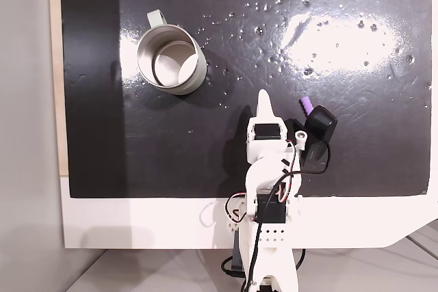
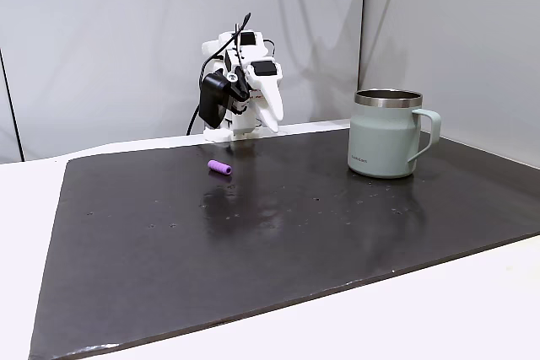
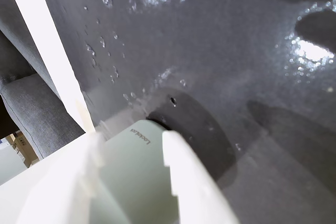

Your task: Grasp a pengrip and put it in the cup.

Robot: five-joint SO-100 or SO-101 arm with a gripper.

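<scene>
The pengrip (image 1: 306, 106) is a tiny purple ribbed tube lying on the black mat, just right of my folded arm; it also shows on the mat in front of the arm (image 2: 219, 167). The cup (image 1: 170, 58) is a pale grey-green mug with a loop handle, upright and empty at the mat's upper left, and stands at the right in the side-on fixed view (image 2: 386, 134). My gripper (image 1: 265, 100) points across the mat between cup and pengrip, touching neither. In the wrist view the gripper (image 3: 131, 137) is open with a gap between its white fingers (image 3: 178, 171), and the cup (image 3: 128, 182) shows through that gap.
The black mat (image 1: 137, 155) lies on a white table (image 1: 137, 223) and carries small shiny specks and glare at its upper right. A black camera housing (image 1: 319, 128) sits on the arm close to the pengrip. Grey walls stand behind the table (image 2: 101, 40).
</scene>
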